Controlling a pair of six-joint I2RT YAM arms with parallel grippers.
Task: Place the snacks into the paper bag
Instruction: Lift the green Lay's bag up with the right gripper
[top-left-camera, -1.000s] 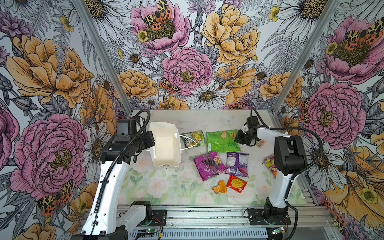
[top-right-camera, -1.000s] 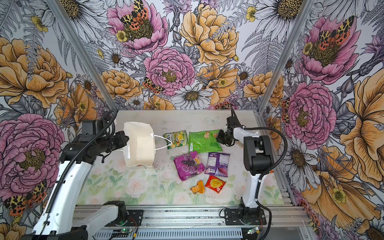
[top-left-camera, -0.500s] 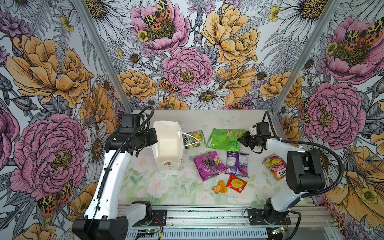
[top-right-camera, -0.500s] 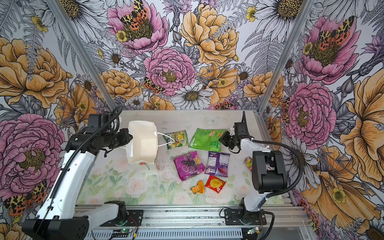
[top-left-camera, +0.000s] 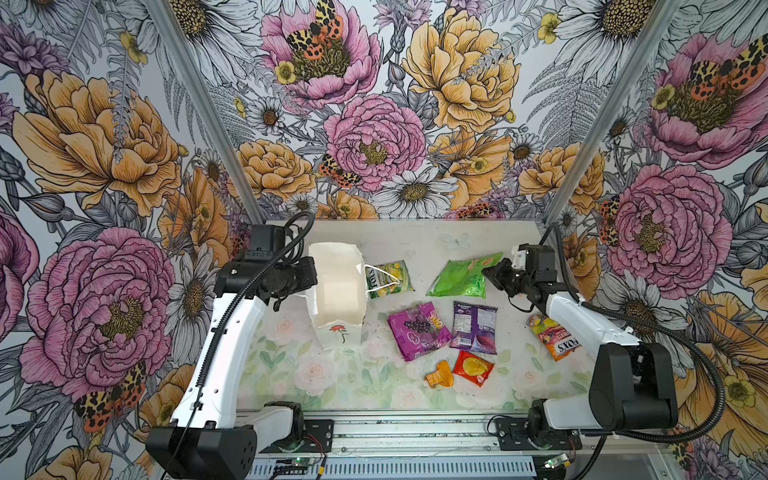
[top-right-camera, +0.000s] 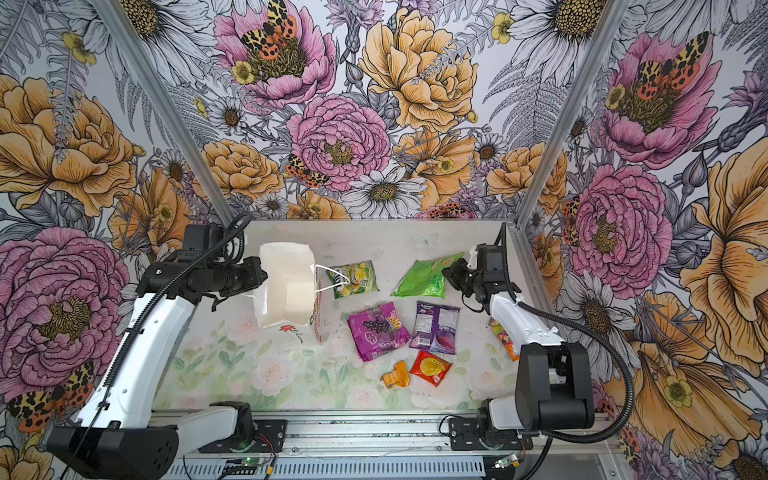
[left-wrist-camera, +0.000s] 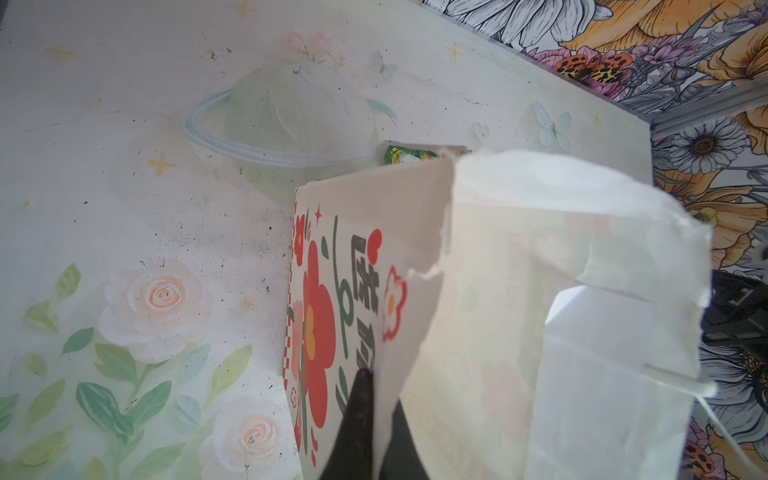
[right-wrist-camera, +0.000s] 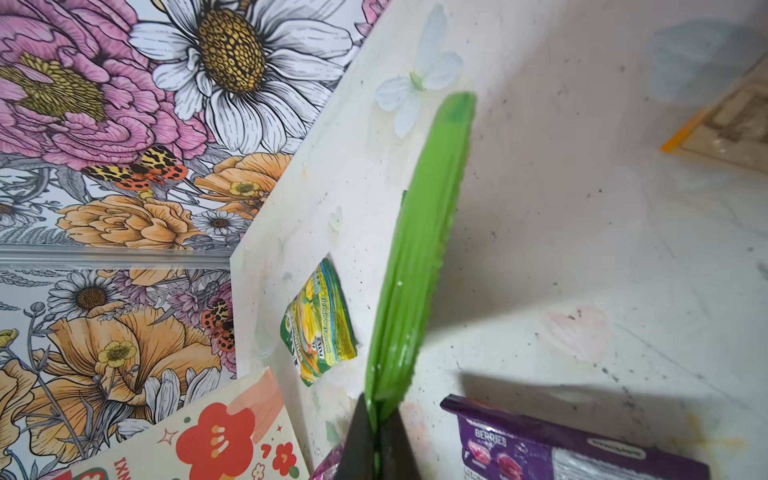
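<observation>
left gripper (left-wrist-camera: 374, 386) clamps paper bag (top-left-camera: 336, 282) rim, inner finger half-hidden | right gripper (right-wrist-camera: 377, 409) pinches light-green packet (top-left-camera: 457, 278) right of bag, edge-on

"FOX'S" on green-yellow pkt (top-left-camera: 388, 279) & orange pkt (top-left-camera: 553, 337); "BERRIES" on purple pkt (right-wrist-camera: 573, 451) in right wrist view.

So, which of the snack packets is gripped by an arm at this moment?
The large light-green plastic packet: the fingers of the right gripper are shut on its edge. The rest lie free on the table.
</observation>
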